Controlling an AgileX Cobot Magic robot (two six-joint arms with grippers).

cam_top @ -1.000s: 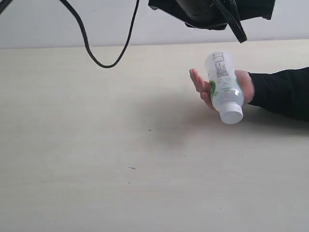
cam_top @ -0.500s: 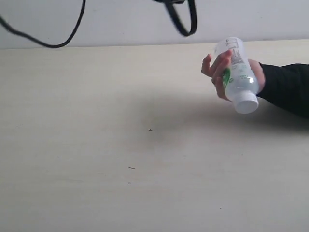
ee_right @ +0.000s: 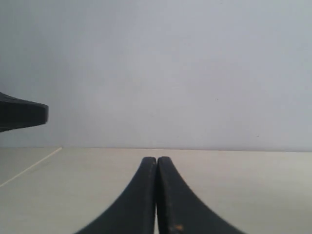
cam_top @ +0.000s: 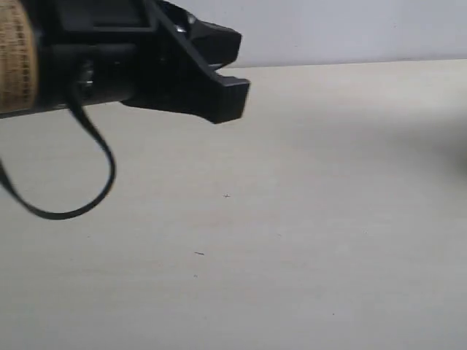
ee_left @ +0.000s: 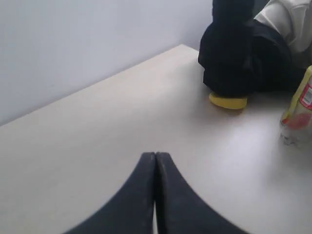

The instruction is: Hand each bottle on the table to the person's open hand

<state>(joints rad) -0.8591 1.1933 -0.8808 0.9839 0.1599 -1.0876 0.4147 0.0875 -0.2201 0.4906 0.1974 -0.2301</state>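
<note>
plastic on the yellow-wrapped bottle looked light and slick; its mid-body seemed the safest hold. left gripper and right gripper were clenched empty.

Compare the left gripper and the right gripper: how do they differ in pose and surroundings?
The left gripper tilts down toward the table, while the right gripper points level at the pale wall. A yellow-wrapped bottle stands ahead of the left gripper; none shows ahead of the right gripper. Both are black, shut and hold nothing.
</note>
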